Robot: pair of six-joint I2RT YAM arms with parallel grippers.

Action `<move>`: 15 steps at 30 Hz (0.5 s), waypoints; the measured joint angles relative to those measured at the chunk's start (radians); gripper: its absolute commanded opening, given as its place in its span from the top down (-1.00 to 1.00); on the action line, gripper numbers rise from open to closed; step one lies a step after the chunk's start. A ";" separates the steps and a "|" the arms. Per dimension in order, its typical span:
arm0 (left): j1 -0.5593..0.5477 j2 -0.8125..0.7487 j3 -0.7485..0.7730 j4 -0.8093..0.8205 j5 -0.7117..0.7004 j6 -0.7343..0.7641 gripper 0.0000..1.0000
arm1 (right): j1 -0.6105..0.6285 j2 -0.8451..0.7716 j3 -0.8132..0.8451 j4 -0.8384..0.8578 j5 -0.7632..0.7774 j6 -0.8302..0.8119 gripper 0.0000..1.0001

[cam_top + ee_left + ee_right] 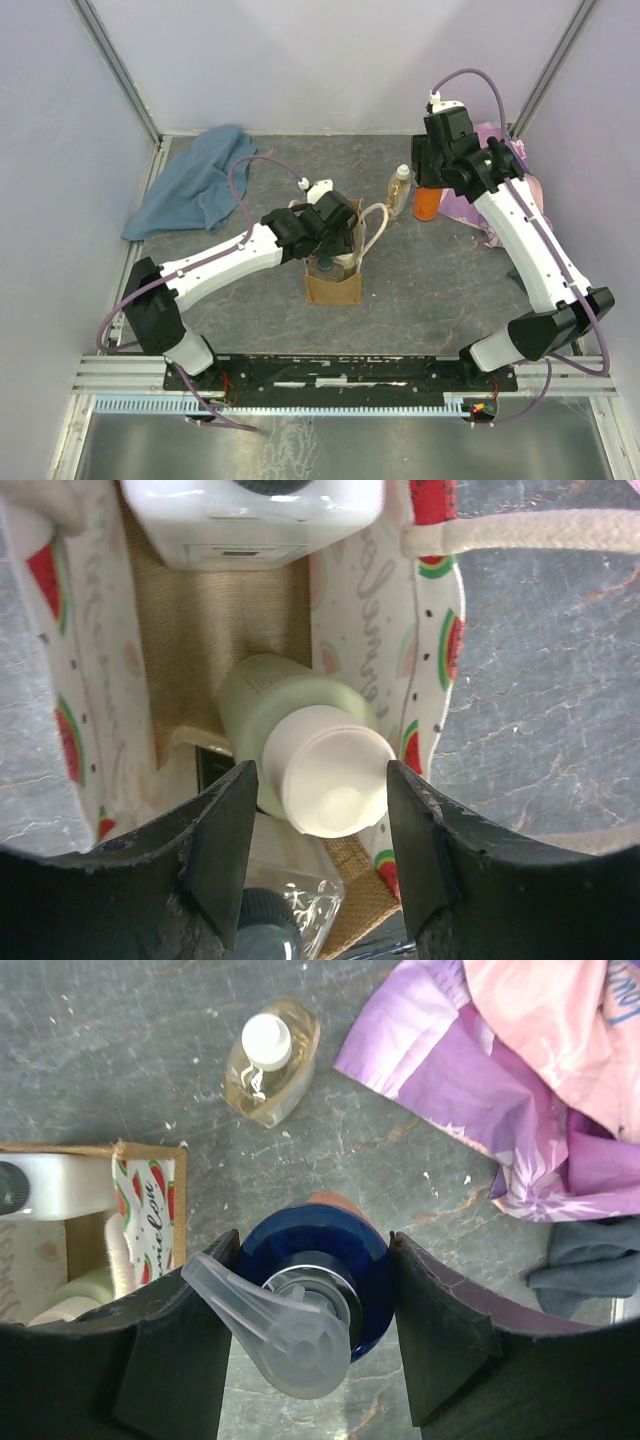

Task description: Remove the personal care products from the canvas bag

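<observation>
In the middle of the counter (430, 285) the canvas bag (333, 288) stands upright, and my left tool (320, 780) is lowered into its mouth. Its jaws stand parted on either side of the cream cap of a green bottle (285, 695). I can see a sliver of gap on one side, so I read the tool as released, not gripping.

Two more products share the bag. A white rectangular bottle (260, 520) sits against the far wall, and a clear bottle (285, 920) with a dark cap lies under the tool.

To the right, well apart from the bag, my right tool (312, 1255) is clenched on the blue pump cap of the orange bottle (427, 203), with a finger pressed to each side. I cannot tell whether the bottle's base rests on the counter. Just beside it a pale yellow bottle (400, 190) with a white cap stands on the counter.

By my count two products are out of the bag and at least three are inside, so I judge the job a little under half done. The green bottle looks like my next pick.
</observation>
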 measured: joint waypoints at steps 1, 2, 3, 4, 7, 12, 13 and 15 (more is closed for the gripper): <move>-0.001 0.004 0.000 0.011 0.014 0.001 -0.23 | -0.004 0.000 -0.024 0.013 -0.005 0.002 0.10; -0.003 0.008 0.000 0.020 0.021 0.004 -0.23 | -0.008 0.000 -0.050 0.026 -0.010 0.002 0.10; -0.005 0.012 0.001 0.028 0.025 0.008 -0.23 | -0.011 0.000 -0.070 0.035 -0.012 0.004 0.11; -0.007 0.016 0.002 0.034 0.027 0.013 -0.23 | -0.015 0.000 -0.101 0.054 -0.014 0.007 0.11; -0.013 0.027 0.006 0.053 0.042 0.022 -0.26 | -0.022 0.000 -0.169 0.093 -0.019 0.013 0.13; -0.029 0.056 0.027 0.055 0.038 0.043 -0.27 | -0.035 0.000 -0.265 0.156 -0.022 0.024 0.14; -0.032 0.066 0.034 0.049 0.032 0.047 -0.26 | -0.038 0.000 -0.285 0.177 -0.023 0.027 0.14; -0.034 0.082 0.050 0.036 0.017 0.050 -0.26 | -0.040 0.000 -0.309 0.202 -0.024 0.032 0.15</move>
